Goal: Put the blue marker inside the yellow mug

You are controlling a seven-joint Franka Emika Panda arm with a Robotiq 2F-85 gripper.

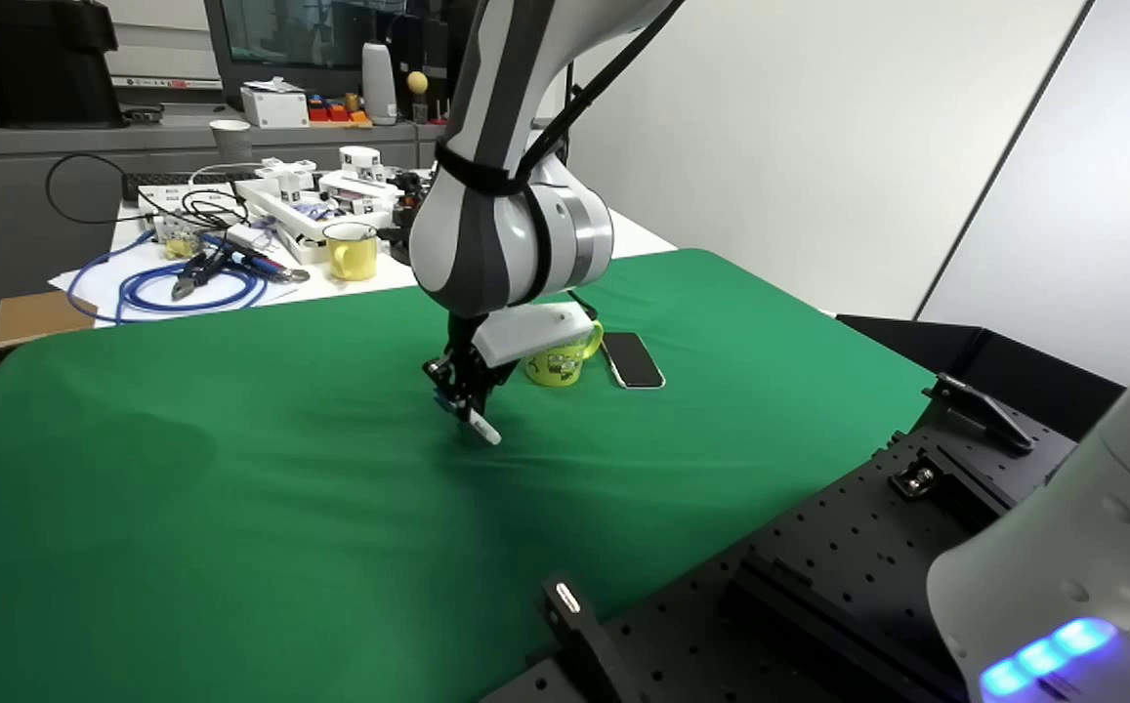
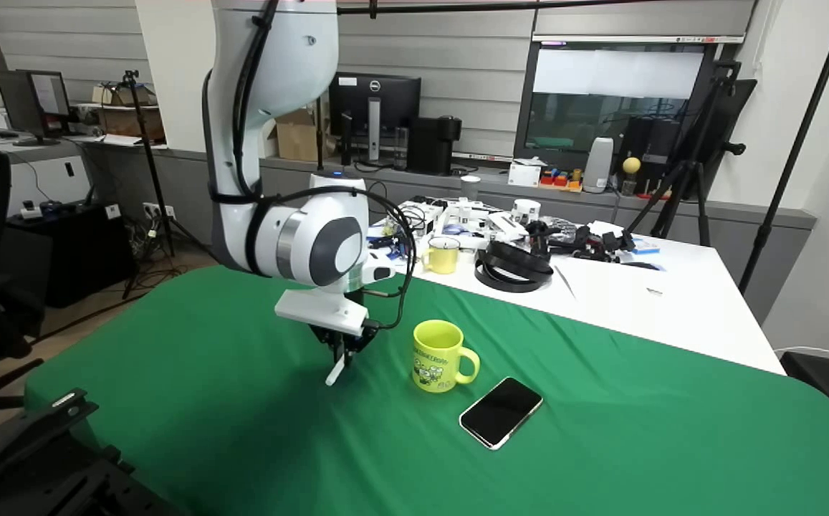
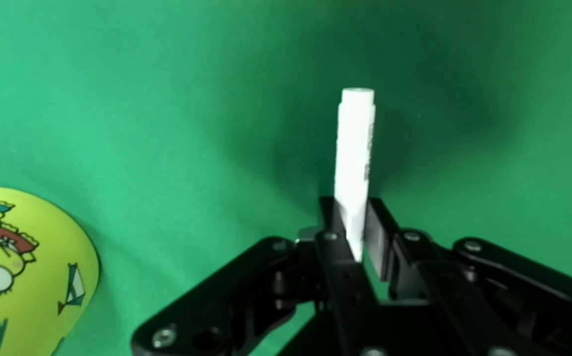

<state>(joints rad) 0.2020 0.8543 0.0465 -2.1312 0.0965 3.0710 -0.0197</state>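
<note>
My gripper (image 3: 351,203) is shut on the blue marker (image 3: 355,148), whose white section sticks out beyond the fingertips. The marker's white end also shows tilted downward in both exterior views (image 1: 484,428) (image 2: 336,371), and a bit of its blue part shows beside the fingers. The gripper (image 1: 467,398) holds it above the green cloth; the exact height is hard to tell. The yellow mug (image 2: 437,362) stands upright beside the gripper (image 2: 343,350), apart from it, handle toward the phone. The mug is partly covered by the wrist in an exterior view (image 1: 555,367) and cut off at lower left in the wrist view (image 3: 28,277).
A dark phone (image 2: 501,413) lies flat on the green cloth (image 2: 622,430) near the mug's handle. A different yellow cup (image 2: 443,256) stands behind on the white table among cables, white parts and a black strap roll (image 2: 513,266). A black perforated base plate (image 1: 818,557) borders the cloth.
</note>
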